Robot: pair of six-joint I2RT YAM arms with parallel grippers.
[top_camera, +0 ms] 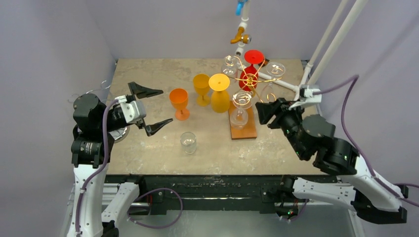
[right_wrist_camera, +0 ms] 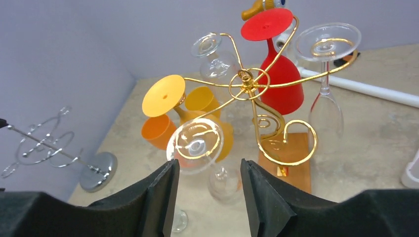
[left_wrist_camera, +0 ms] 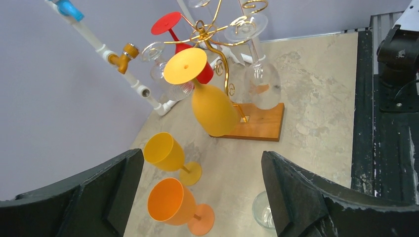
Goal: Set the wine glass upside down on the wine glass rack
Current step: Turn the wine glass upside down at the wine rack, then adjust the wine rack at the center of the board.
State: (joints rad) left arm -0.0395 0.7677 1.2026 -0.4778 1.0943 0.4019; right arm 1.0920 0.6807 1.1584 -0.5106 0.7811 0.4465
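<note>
The gold wire wine glass rack (top_camera: 250,79) stands on a wooden base (top_camera: 244,129). A red glass (top_camera: 252,69), an amber glass (top_camera: 220,94) and three clear glasses hang on it upside down. An orange glass (top_camera: 179,102), a yellow glass (top_camera: 201,88) and a small clear glass (top_camera: 188,142) stand upright on the table. My left gripper (top_camera: 157,106) is open and empty, just left of the orange glass (left_wrist_camera: 173,202). My right gripper (top_camera: 261,112) is open and empty, right beside a hanging clear glass (right_wrist_camera: 197,145), whose foot lies just beyond the fingertips.
A silver wire rack (right_wrist_camera: 47,145) with a round base (right_wrist_camera: 99,170) stands at the table's left edge behind my left arm. A white pipe (top_camera: 276,81) with brass and blue fittings runs down the back centre. The small clear glass (left_wrist_camera: 264,210) sits by my left gripper's right finger.
</note>
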